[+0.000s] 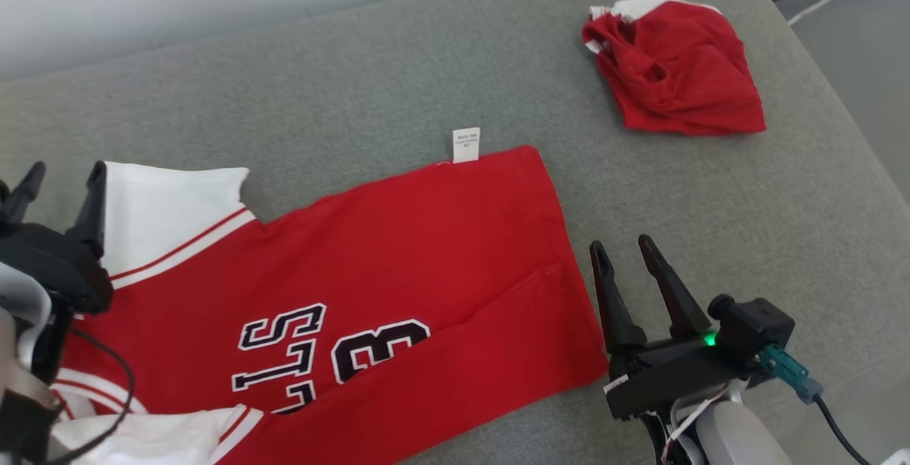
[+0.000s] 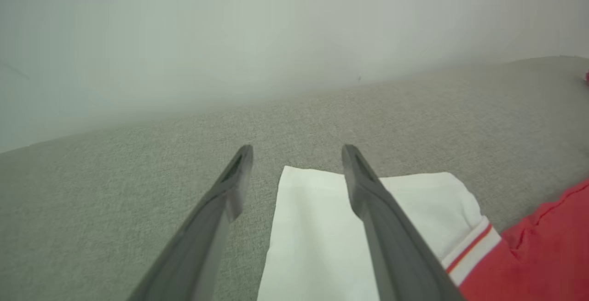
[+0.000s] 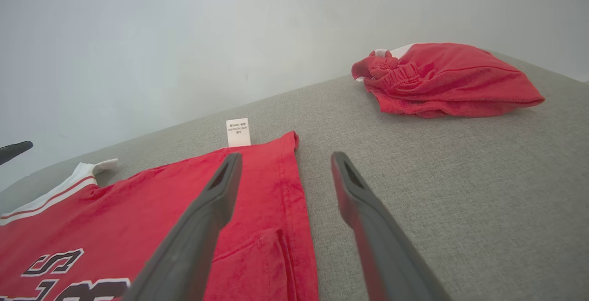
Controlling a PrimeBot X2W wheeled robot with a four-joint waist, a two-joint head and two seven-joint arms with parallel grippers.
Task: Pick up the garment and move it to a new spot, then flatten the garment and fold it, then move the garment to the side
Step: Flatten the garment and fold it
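The shirt [image 1: 398, 273] lies flat along the grey surface's [image 1: 398, 81] near edge. The left gripper [image 1: 65, 166] and the right gripper [image 1: 621, 242] flank it, fingers wide and empty. Crumpled shorts [image 1: 675, 70] sit well apart, near the far right corner.

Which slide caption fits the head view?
Open left gripper and right gripper flank a red jersey on the grey cushion; a crumpled red garment lies apart.

The jersey [image 1: 398, 259] is soft, matt red knit cloth with a faint nap. Its label [image 1: 466, 145] looks smooth and white. The shorts [image 1: 682, 74] match. The worktop [image 1: 398, 74] wears coarse grey weave. The fingers [image 3: 195, 236] are matt dark plastic.
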